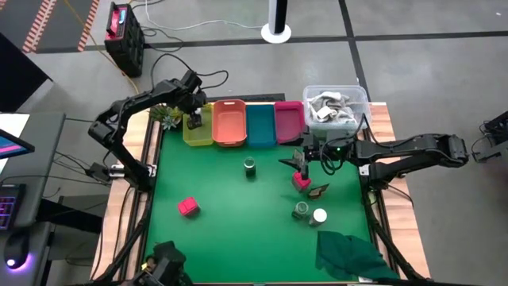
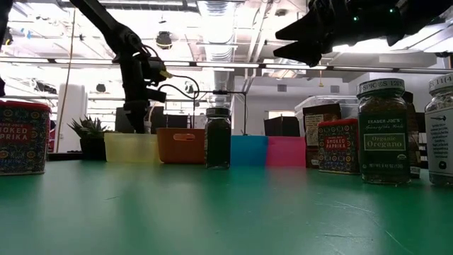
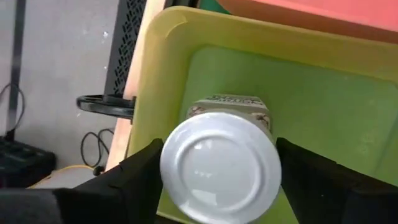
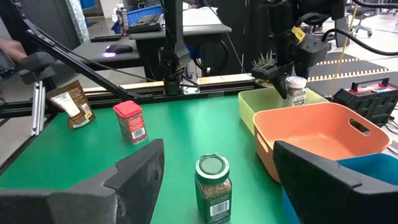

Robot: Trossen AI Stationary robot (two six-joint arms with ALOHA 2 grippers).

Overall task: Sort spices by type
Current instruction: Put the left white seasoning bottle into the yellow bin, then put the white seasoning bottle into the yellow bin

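Left gripper (image 1: 193,120) is letting go of a white-capped jar (image 3: 219,167) in the yellow tray (image 1: 198,133) at the far left. Placing is under way; the jaws are already opening. Right gripper (image 1: 302,161) hangs open over the red tin (image 1: 302,180).

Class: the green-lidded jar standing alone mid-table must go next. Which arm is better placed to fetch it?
Right. Its open tool faces the green-lidded jar, while the left tool is releasing a white-capped jar in the yellow tray.
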